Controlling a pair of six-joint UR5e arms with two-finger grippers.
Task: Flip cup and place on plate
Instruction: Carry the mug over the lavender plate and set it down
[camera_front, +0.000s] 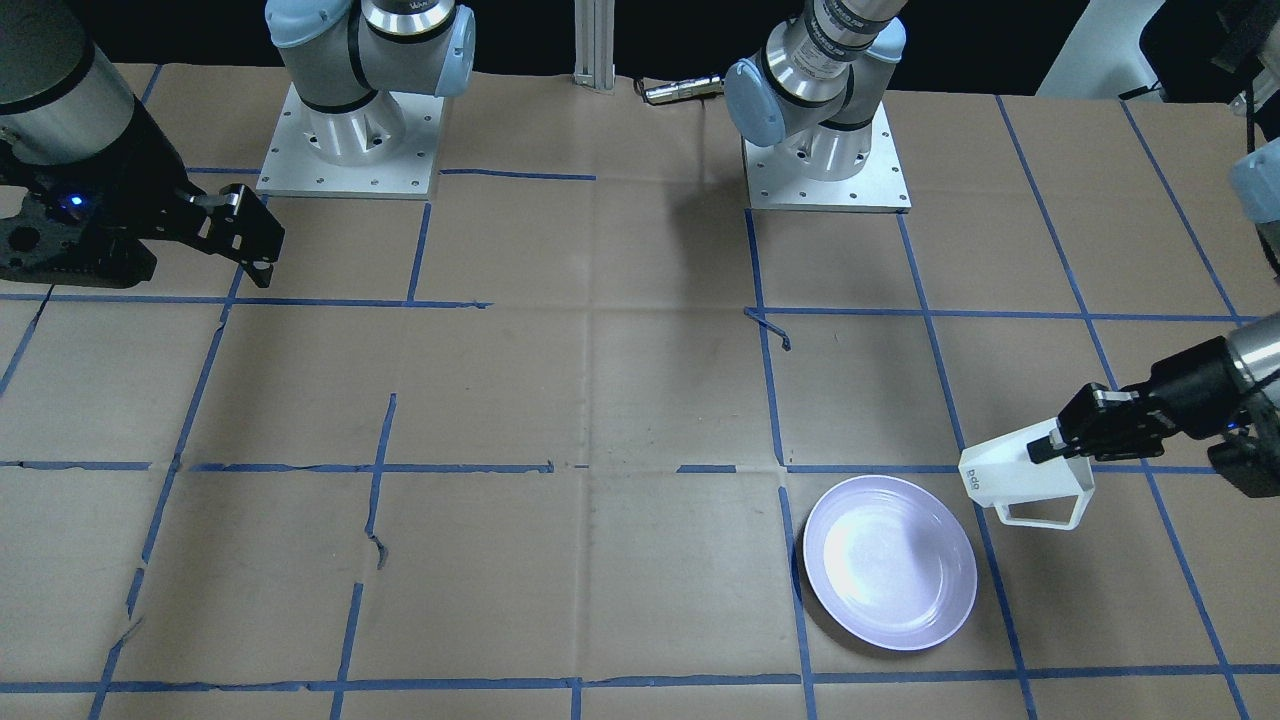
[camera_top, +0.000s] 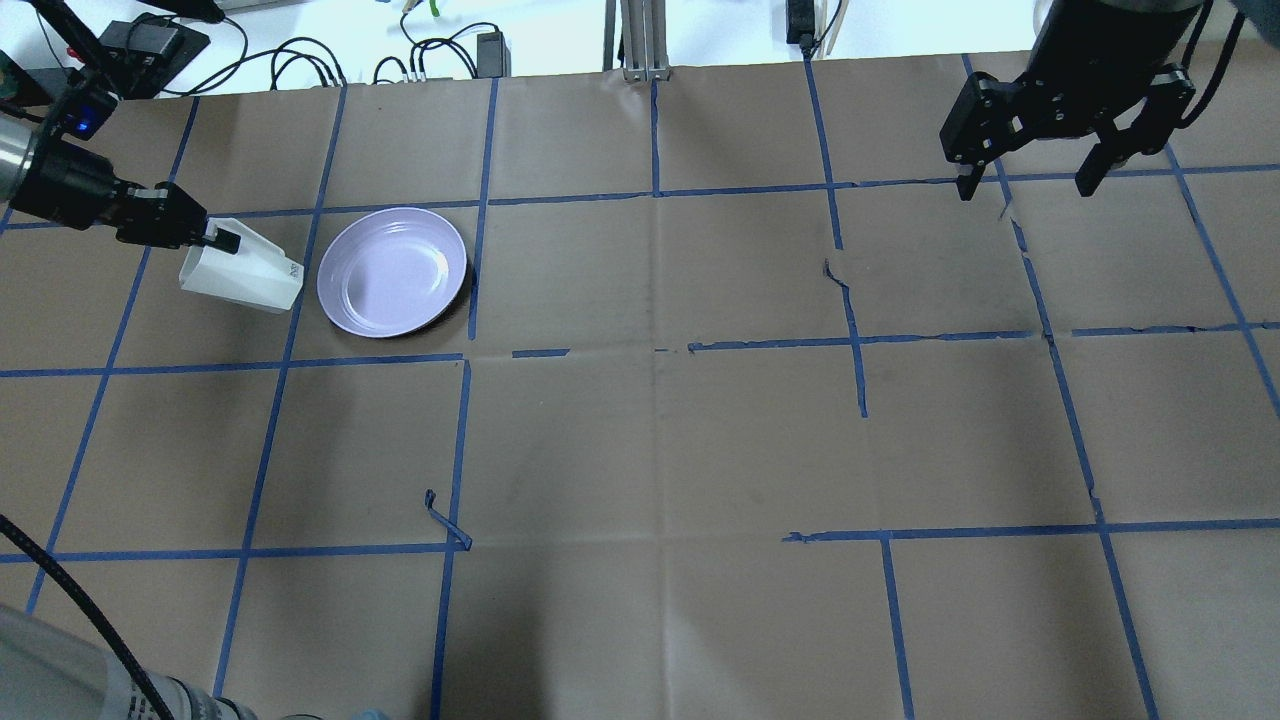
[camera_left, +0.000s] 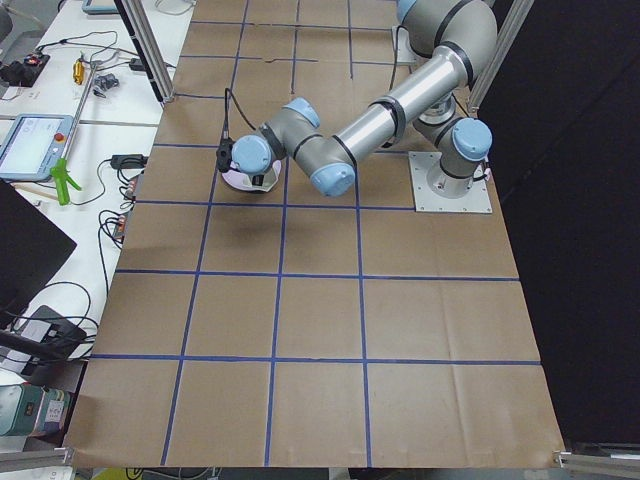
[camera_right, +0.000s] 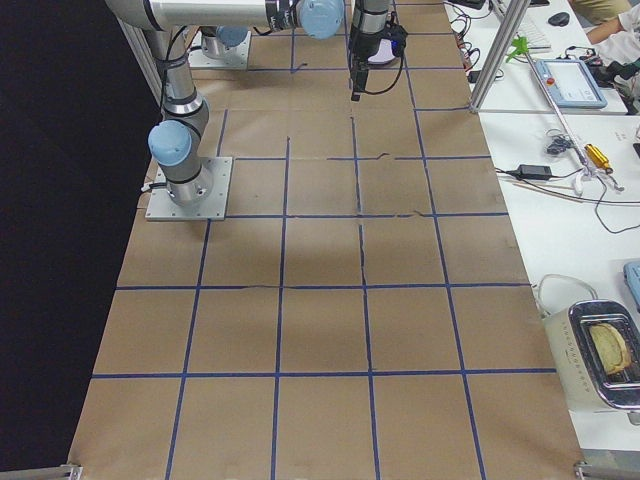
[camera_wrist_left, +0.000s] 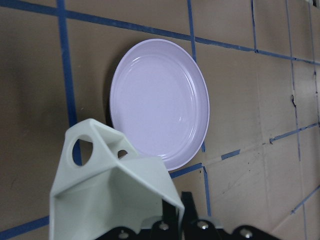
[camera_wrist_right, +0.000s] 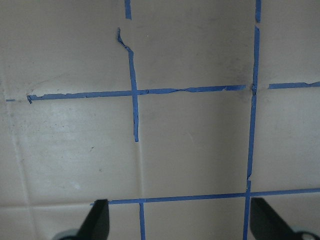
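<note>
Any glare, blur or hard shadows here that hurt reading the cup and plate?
Front-facing view: bright glare washes out the middle of the plate, with dark shadow along its lower left edge. Left wrist view: the cup sits close and slightly soft; the plate is sharper. Right wrist view: the right tool shows only as blurred dark tips.

plate (camera_top: 392, 272) on table (camera_top: 650, 450), far left; cup (camera_top: 245, 275) just beside, leftward

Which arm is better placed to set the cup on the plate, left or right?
Left. The left gripper holds the cup, tilted, right beside the plate; the right gripper hangs open and empty, far from both.
</note>
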